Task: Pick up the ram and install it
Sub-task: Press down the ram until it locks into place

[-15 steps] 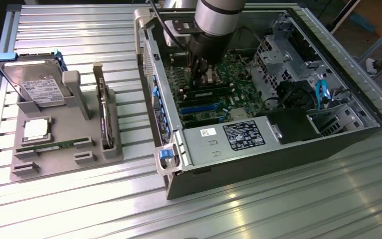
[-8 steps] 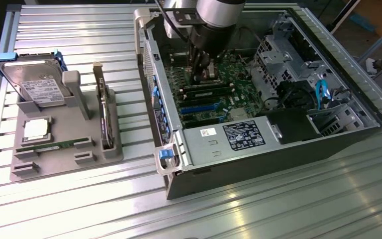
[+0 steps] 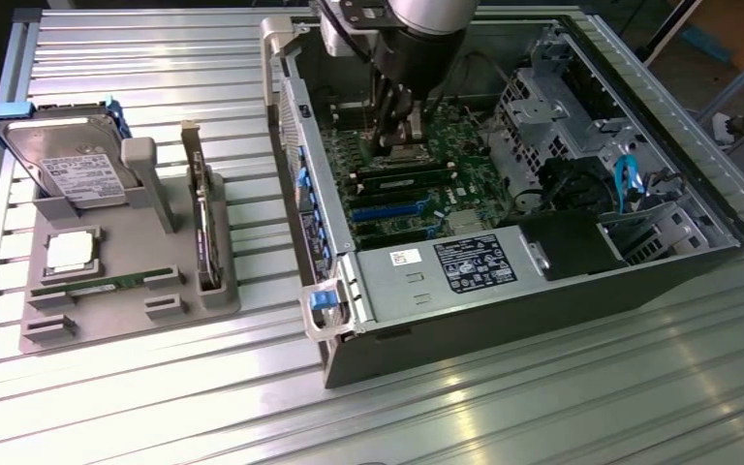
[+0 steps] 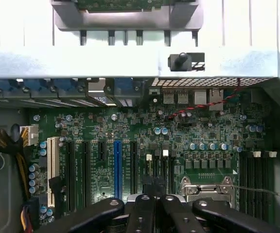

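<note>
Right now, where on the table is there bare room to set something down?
Bare slatted table runs along the near side of the computer case, and a narrower strip lies between the grey parts holder and the case. Crowded: the holder itself, with hard drive and processor, and the case interior where the hand works.

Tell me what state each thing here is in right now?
Computer case: side open, motherboard exposed.
Gripper: fingers shut, down inside the case over the motherboard.
Hard drive: leaning in the grey holder.
Processor chip: lying flat on the holder.
</note>
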### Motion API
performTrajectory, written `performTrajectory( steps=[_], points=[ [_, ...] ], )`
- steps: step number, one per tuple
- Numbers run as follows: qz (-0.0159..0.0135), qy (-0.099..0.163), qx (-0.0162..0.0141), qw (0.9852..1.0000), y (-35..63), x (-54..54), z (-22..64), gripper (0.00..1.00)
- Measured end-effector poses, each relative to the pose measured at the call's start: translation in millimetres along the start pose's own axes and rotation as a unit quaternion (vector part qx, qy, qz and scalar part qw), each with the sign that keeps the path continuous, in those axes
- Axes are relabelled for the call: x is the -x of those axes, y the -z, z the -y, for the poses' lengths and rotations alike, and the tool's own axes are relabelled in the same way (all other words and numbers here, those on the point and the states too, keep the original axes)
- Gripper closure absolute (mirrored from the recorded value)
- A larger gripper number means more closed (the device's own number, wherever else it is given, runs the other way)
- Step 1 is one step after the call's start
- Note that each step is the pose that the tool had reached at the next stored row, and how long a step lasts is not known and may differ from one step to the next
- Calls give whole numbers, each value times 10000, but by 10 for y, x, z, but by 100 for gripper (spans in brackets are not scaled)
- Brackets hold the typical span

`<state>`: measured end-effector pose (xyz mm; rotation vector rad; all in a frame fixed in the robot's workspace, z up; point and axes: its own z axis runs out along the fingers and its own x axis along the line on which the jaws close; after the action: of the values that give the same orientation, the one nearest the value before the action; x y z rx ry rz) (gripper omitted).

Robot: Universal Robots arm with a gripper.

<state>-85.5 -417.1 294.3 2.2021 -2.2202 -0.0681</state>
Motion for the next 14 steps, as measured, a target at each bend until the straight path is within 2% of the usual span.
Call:
performTrajectory(
  steps=[9,14],
  points=[
    [-11,-1,41,10000,207,4,-8,89],
    [-11,-1,42,10000,219,5,-9,89]
  ],
)
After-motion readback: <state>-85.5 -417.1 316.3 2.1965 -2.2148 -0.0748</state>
